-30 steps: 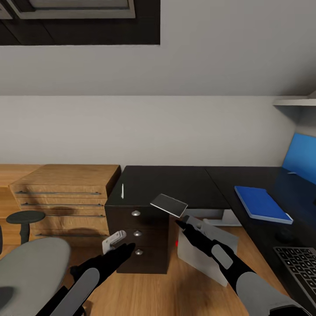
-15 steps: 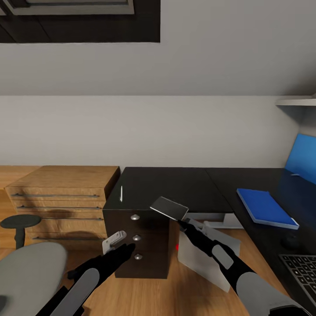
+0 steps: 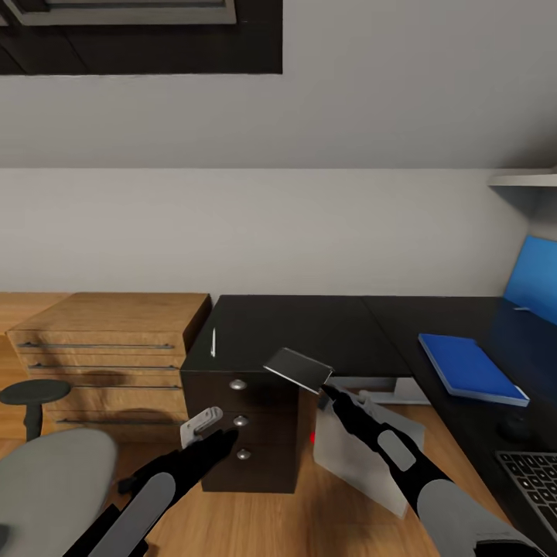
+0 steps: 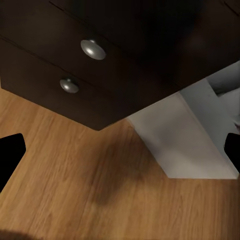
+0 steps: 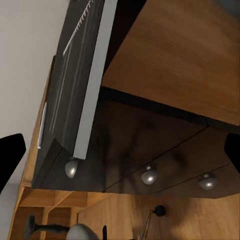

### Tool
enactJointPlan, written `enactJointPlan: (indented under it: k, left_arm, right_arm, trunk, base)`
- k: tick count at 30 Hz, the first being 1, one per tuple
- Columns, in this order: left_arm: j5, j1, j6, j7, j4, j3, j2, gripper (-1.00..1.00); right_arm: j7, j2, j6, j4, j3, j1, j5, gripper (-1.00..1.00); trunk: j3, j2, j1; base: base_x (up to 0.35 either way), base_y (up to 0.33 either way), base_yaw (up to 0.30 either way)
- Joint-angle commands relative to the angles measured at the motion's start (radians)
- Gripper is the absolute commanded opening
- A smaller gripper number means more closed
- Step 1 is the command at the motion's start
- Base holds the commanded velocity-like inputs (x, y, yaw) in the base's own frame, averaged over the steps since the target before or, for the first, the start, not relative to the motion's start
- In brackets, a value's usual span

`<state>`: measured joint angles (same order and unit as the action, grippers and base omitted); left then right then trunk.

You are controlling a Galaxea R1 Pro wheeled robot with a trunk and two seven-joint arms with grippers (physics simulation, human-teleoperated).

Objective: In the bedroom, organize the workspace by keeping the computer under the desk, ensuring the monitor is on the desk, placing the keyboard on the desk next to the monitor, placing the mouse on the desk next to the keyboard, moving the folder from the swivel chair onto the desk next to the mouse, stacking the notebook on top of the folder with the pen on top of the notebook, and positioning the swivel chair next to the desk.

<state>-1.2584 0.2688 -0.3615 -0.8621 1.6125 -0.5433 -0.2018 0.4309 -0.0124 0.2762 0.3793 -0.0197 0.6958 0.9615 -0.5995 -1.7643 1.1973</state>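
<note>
The dark grey notebook (image 3: pixel 298 369) hangs tilted over the front corner of the black desk (image 3: pixel 325 325). Its near edge is at the tip of my right gripper (image 3: pixel 325 389). In the right wrist view the notebook (image 5: pixel 85 85) is edge-on and close, and the fingertips (image 5: pixel 10 157) stand wide apart. My left gripper (image 3: pixel 203 424) is open in front of the desk's drawers (image 4: pixel 93 49). The thin white pen (image 3: pixel 213 341) lies on the desk's left end. Further right lie the blue folder (image 3: pixel 472 367) and the keyboard (image 3: pixel 534 480). The pale computer (image 3: pixel 360 452) stands under the desk. The swivel chair's grey seat (image 3: pixel 46 487) is at lower left.
A light wooden drawer unit (image 3: pixel 108 340) stands against the wall left of the desk. The monitor's blue screen is at the far right, under a shelf. A small dark object (image 3: pixel 512 424) lies on the desk between folder and keyboard. Wooden floor (image 4: pixel 100 190) lies below the drawers.
The camera has shifted slightly, sliding chair and keyboard outward in the picture. My right gripper has crept up and right against the notebook's near edge. The left gripper has stayed put.
</note>
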Motion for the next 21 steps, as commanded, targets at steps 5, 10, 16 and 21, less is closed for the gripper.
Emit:
enactJointPlan:
  k: [5,10,16,21]
  left_arm:
    - [-0.004,0.001,-0.002,-0.006,0.001,-0.001,-0.001,1.00]
    - [-0.004,0.001,-0.002,-0.006,0.001,-0.001,-0.001,1.00]
    - [-0.005,0.001,-0.002,-0.007,0.001,-0.001,-0.001,1.00]
    - [-0.005,0.001,-0.002,-0.007,0.001,-0.001,-0.001,1.00]
  right_arm:
    - [0.000,0.001,0.005,0.000,-0.001,0.001,0.010,1.00]
    - [0.000,0.001,0.005,0.000,-0.001,0.001,0.010,1.00]
    - [0.000,0.002,0.005,0.000,-0.002,0.001,0.009,1.00]
    - [0.000,0.003,0.005,0.000,-0.003,0.001,0.008,1.00]
  trunk:
    - [-0.001,-0.001,0.000]
    - [-0.001,-0.001,0.000]
    - [-0.001,-0.001,0.000]
    - [-0.001,-0.001,0.000]
  base:
    - [0.161,0.000,0.000]
    - [0.126,0.000,0.000]
    - [0.030,0.000,0.000]
    - [0.007,0.000,0.000]
